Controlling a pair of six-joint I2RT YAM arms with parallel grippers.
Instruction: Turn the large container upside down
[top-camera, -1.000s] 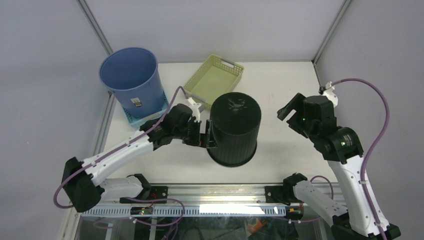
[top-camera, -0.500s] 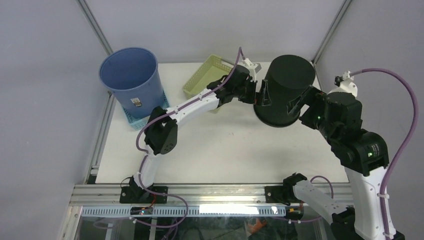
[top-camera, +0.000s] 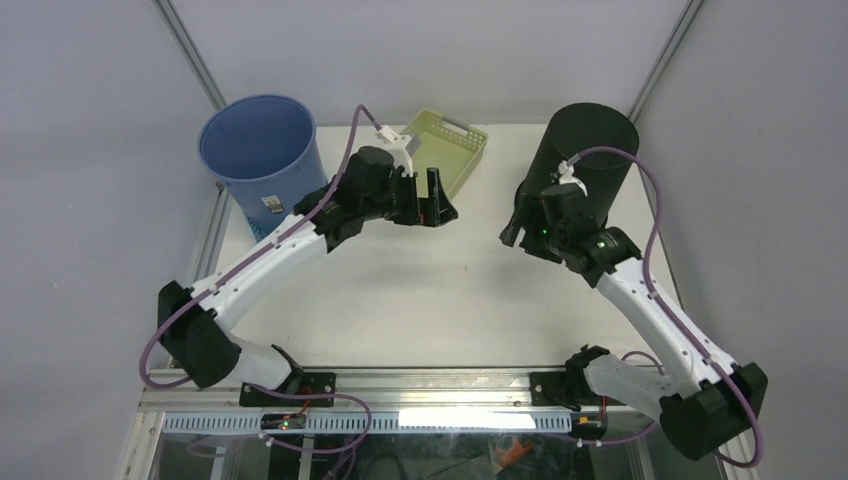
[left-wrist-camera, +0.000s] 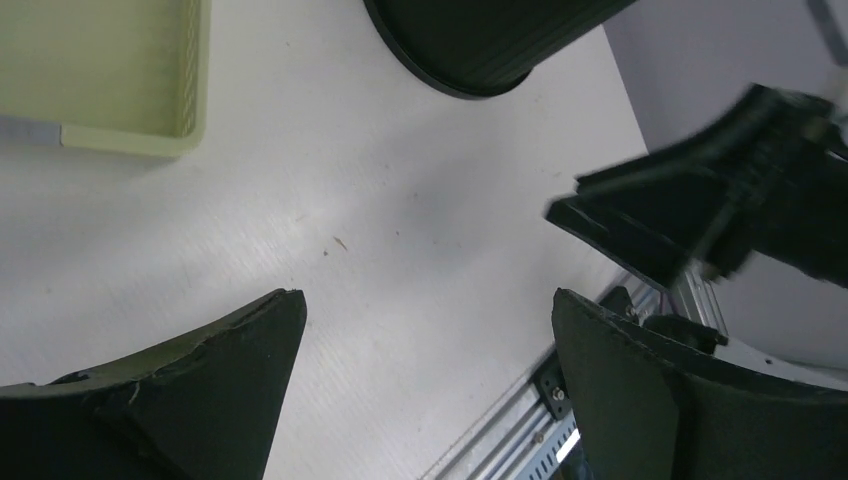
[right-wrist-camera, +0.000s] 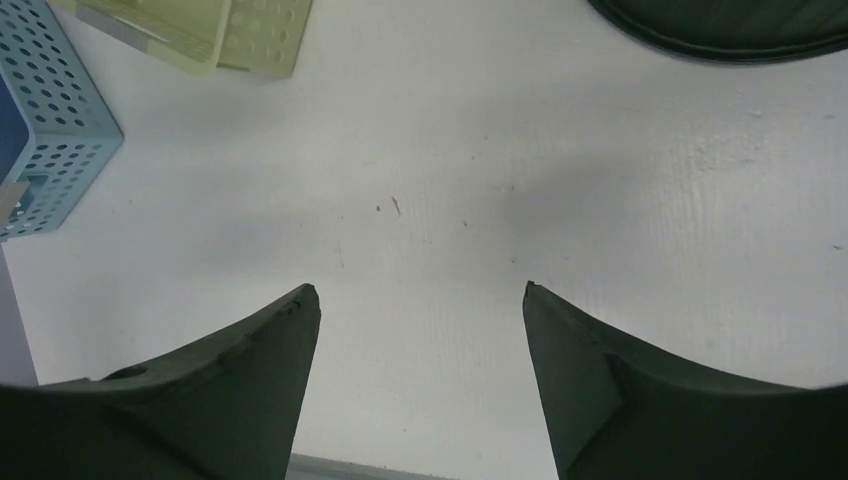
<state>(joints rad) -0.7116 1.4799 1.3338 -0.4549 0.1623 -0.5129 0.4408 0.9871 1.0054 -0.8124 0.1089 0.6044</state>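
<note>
The large container (top-camera: 588, 150), a black bin, stands at the back right of the table with its closed base up and its rim on the table. The left wrist view shows its rim (left-wrist-camera: 480, 50) at the top, and so does the right wrist view (right-wrist-camera: 720, 25). My left gripper (top-camera: 438, 203) hangs open over the table's middle, left of the bin and apart from it, with nothing between its fingers (left-wrist-camera: 425, 310). My right gripper (top-camera: 512, 228) is open just in front and left of the bin, with only bare table between its fingers (right-wrist-camera: 420, 290).
A blue bucket (top-camera: 262, 150) stands at the back left in a light blue perforated basket (right-wrist-camera: 50, 130). A pale green basket (top-camera: 440, 150) lies at the back centre, just behind my left gripper. The metal rail (top-camera: 400, 380) runs along the near edge.
Half a second ago both grippers were at the black bin at the back right. Now it stands alone, the left gripper has drawn back to the left and the right gripper has come off it.
</note>
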